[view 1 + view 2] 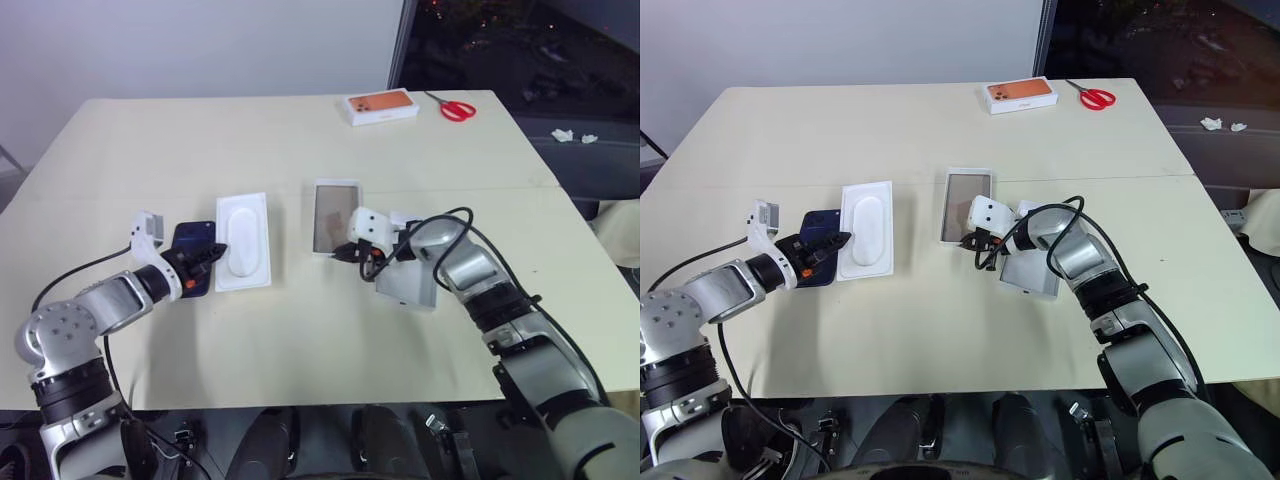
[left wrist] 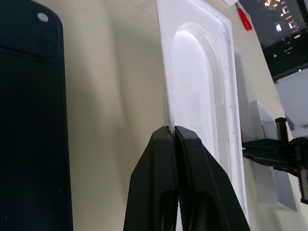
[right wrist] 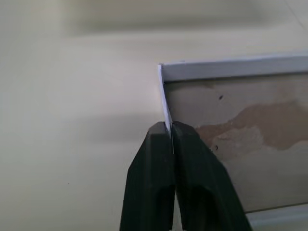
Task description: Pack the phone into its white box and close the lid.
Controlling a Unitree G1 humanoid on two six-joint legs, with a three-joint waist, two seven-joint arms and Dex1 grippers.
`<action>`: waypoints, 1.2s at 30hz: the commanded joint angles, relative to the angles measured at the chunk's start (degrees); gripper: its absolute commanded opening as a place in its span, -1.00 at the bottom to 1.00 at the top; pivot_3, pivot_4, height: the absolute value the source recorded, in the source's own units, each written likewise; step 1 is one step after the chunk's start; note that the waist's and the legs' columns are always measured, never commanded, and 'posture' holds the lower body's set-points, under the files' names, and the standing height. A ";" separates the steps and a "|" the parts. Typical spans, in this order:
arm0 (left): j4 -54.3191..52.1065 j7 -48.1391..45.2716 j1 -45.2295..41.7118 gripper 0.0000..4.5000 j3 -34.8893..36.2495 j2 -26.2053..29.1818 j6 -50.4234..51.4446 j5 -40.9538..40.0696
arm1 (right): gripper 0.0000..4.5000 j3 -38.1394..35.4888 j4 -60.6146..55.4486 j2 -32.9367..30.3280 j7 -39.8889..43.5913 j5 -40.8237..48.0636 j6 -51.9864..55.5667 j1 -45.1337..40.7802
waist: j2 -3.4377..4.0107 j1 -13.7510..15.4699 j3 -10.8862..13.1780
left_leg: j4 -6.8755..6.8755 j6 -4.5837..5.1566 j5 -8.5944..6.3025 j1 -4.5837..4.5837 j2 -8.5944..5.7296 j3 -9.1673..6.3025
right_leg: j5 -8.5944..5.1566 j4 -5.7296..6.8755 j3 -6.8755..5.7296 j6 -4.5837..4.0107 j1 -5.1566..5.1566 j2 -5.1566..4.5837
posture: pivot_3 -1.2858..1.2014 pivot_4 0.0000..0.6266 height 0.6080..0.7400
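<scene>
White box (image 3: 231, 130) wall pinched by right tool (image 3: 172, 129); left tool (image 2: 173, 132) clamps insert (image 2: 202, 91) edge, partly hiding phone (image 1: 192, 240)

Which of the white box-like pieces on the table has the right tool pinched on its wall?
The white box with the tan floor, mid-table; right tool grips its wall. The insert has an oval recess.

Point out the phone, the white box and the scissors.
phone (image 1: 190, 240), left eye view, its dark back.
white box (image 1: 334, 216), left eye view, its tan floor.
scissors (image 1: 457, 110), left eye view, red handles.

Dark navy phone (image 1: 192, 252) flat, well left of tan-floored white box (image 1: 334, 217).
</scene>
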 commanded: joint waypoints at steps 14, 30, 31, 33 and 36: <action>1.10 4.73 -7.59 -1.00 2.07 1.96 -0.10 -5.57 | -0.99 -0.57 -26.86 -0.15 3.91 7.89 18.24 8.02 | 0.00 0.12 0.00 | -0.01 0.00 0.00 0.00 0.00 -0.02 | 0.00 0.00 -0.01 0.00 -0.01 -0.01 | 0.03 -0.52 1.00; -3.84 12.47 -5.38 -1.00 -4.62 -9.08 -3.28 -7.91 | 0.53 -10.13 -29.43 -9.39 6.59 14.22 19.27 8.62 | -0.06 0.81 0.04 | 0.02 0.02 -0.02 0.00 -0.07 -0.02 | 0.00 -0.01 -0.04 0.00 0.05 -0.09 | 0.03 -0.52 1.00; -4.36 12.99 -4.97 -1.00 -5.93 -10.49 -3.74 -7.43 | 0.53 -11.52 -28.27 -11.02 7.36 14.44 17.02 9.30 | -0.08 1.02 0.05 | 0.02 0.07 -0.04 0.00 -0.12 -0.02 | 0.00 -0.02 -0.06 0.00 0.08 -0.13 | 0.03 -0.52 1.00; -4.58 14.03 -4.20 -1.00 -7.42 -12.14 -4.33 -6.97 | 0.53 -12.94 -26.13 -12.37 7.88 14.65 14.20 9.88 | -0.12 1.17 0.06 | 0.02 0.11 -0.07 0.00 -0.11 -0.02 | 0.00 -0.07 -0.06 0.01 0.11 -0.12 | 0.03 -0.52 1.00; -3.96 15.61 -2.90 -1.00 -9.47 -14.03 -5.32 -5.85 | 0.53 -14.81 -22.90 -12.71 7.11 14.33 10.43 10.13 | -0.15 0.75 0.08 | 0.00 0.09 -0.05 0.00 -0.03 -0.01 | 0.00 -0.05 -0.02 0.01 0.08 -0.04 | 0.03 -0.52 1.00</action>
